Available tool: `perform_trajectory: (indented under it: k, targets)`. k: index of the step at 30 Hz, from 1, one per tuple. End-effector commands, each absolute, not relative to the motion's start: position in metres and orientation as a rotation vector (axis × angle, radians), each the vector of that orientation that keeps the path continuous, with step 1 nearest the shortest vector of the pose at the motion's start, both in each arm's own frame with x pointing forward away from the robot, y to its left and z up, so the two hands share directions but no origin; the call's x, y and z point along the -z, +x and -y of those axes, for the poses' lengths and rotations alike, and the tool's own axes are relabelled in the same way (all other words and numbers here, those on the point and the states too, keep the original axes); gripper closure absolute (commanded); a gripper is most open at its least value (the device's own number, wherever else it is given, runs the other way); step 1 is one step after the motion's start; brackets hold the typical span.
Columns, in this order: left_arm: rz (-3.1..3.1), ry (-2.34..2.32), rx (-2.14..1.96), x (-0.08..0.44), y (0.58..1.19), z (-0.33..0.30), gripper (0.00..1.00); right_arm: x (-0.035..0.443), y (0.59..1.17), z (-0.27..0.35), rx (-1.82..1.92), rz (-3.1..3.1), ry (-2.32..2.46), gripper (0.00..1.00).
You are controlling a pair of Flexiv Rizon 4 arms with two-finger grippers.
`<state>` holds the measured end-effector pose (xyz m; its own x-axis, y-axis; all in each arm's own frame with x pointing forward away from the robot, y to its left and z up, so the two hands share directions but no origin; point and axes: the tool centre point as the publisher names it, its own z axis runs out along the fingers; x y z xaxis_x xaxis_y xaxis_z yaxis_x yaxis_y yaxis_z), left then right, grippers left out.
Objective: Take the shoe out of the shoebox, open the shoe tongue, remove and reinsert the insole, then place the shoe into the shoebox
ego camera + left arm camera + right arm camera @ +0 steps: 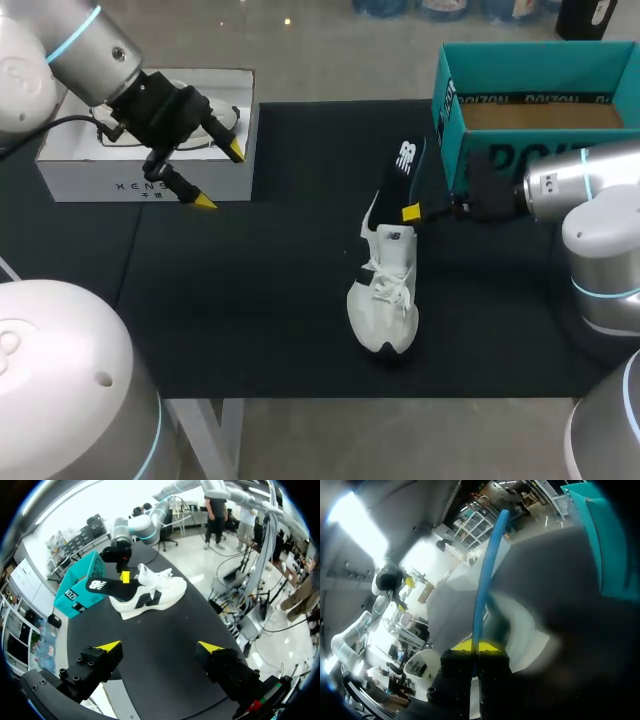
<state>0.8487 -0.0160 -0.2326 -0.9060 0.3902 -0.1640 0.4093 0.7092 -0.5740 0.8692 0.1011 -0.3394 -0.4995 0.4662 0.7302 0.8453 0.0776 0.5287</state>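
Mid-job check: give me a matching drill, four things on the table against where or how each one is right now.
Things:
1 insole
2 shoe
3 teal shoebox
4 left gripper

States:
A open, at the white box
B upright on the black mat
C clamped in the right gripper, partly out of the shoe
D no shoe inside, far right

Pairs: 1-C, 2-B, 3-D, 4-A

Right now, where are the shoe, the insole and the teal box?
shoe [385, 283]: head view, on its laces.
insole [400, 178]: head view, just below its white logo.
teal box [545, 150]: head view, on its front wall.
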Motion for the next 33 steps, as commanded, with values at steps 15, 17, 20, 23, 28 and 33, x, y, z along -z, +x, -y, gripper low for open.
perform_trajectory:
  k: [15, 17, 20, 23, 28, 33]
  targets:
    - [-2.878, 0.674, 0.974, 0.232, 0.849, 0.016, 0.0, 0.34, 0.873, -0.111, 1.358, 2.021, -1.314, 0.51]
    - [-2.878, 0.674, 0.974, 0.232, 0.849, 0.016, 0.0, 0.338, 0.877, -0.111, 1.36, 2.023, -1.313, 0.51]
    - [-2.878, 0.674, 0.974, 0.232, 0.849, 0.016, 0.0, 0.335, 0.882, -0.112, 1.362, 2.037, -1.306, 0.5]
    - [-2.878, 0.674, 0.974, 0.232, 0.849, 0.016, 0.0, 0.334, 0.887, -0.113, 1.363, 2.051, -1.303, 0.51]
    - [-2.878, 0.674, 0.974, 0.232, 0.849, 0.016, 0.0, 0.333, 0.892, -0.113, 1.37, 2.058, -1.31, 1.0]
    - [-2.878, 0.674, 0.974, 0.232, 0.849, 0.016, 0.0, 0.333, 0.891, -0.113, 1.373, 2.053, -1.305, 1.0]
